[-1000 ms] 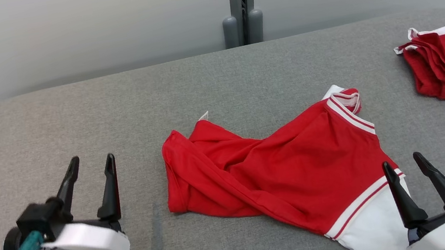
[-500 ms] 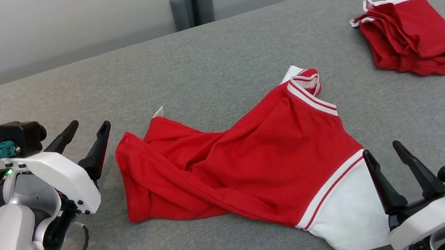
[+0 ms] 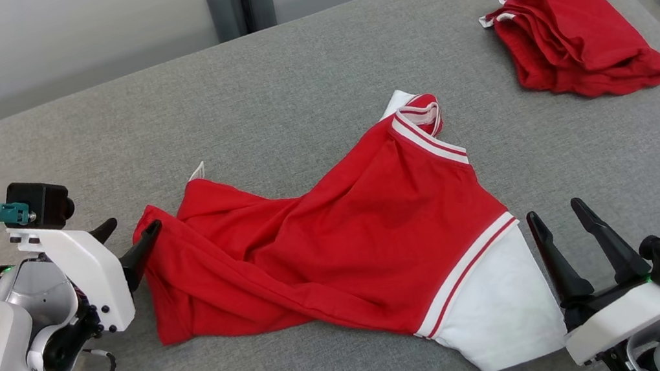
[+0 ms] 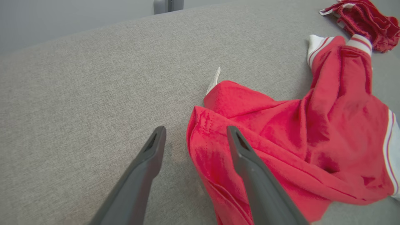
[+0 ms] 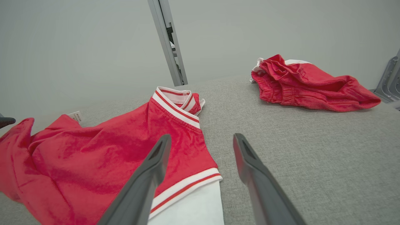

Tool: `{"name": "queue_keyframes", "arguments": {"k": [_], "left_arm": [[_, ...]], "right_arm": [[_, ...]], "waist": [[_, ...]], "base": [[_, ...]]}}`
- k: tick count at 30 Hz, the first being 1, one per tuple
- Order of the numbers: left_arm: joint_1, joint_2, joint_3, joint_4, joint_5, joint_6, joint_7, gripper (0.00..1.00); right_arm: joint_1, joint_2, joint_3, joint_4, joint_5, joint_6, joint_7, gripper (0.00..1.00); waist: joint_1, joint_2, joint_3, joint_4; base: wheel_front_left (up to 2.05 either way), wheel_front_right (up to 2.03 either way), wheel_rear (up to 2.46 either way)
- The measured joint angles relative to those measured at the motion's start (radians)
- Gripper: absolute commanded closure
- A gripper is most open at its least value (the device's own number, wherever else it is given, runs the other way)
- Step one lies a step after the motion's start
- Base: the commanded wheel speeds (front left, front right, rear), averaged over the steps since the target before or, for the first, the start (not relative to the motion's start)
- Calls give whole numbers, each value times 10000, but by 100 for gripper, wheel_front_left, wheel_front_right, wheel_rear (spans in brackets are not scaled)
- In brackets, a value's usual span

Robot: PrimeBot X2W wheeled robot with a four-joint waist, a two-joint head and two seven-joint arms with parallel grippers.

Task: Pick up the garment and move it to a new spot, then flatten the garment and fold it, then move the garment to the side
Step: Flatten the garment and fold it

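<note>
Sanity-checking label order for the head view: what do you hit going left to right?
left gripper → red-and-white shirt → right gripper. The folded red garment at the back shares the right gripper's left-right span, so it is left unordered.

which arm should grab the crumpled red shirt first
Left: the left gripper has open fingers straddling the crumpled red and white shirt at its edge; the right gripper is open beside the sleeve.

The left tool (image 3: 132,225) has swung in to the left edge of the shirt (image 3: 344,236), its hem now between the fingers (image 4: 254,178). The camera has turned too.
</note>
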Motion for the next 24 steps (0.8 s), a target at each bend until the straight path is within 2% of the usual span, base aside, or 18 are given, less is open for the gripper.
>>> {"name": "queue_keyframes", "arguments": {"k": [8, 9, 10, 11, 16, 24], "left_arm": [[-256, 50, -357, 589, -209, 0, 249, 0], [-260, 52, -387, 637, -286, 0, 244, 5], [-273, 52, -424, 696, -314, 0, 217, 57], [-302, 82, -522, 729, -311, 0, 184, 100], [-500, 38, -794, 754, -541, 0, -105, 100], [-685, 144, -1045, 81, -623, 0, -1710, 100]], "right_arm": [[-59, 25, 17, -4, 25, 0, 0, 0], [-58, 31, 10, -6, 25, 0, 0, 0], [-58, 36, -15, -13, 25, 0, 0, 0], [-58, 36, -27, -23, 25, 0, 0, 0], [-13, 21, -224, -44, 17, 0, 0, 0], [168, -105, -474, -165, -65, 0, -2, 0]], "waist": [[0, 0, 111, -226], [0, 0, 122, -249], [0, 0, 132, -262], [0, 0, 136, -272], [0, 0, 109, -128], [0, 0, -161, 623]], "base": [[0, 0, 0], [0, 0, 0], [0, 0, 0], [0, 0, 0], [0, 0, 0], [0, 0, 0]]}}
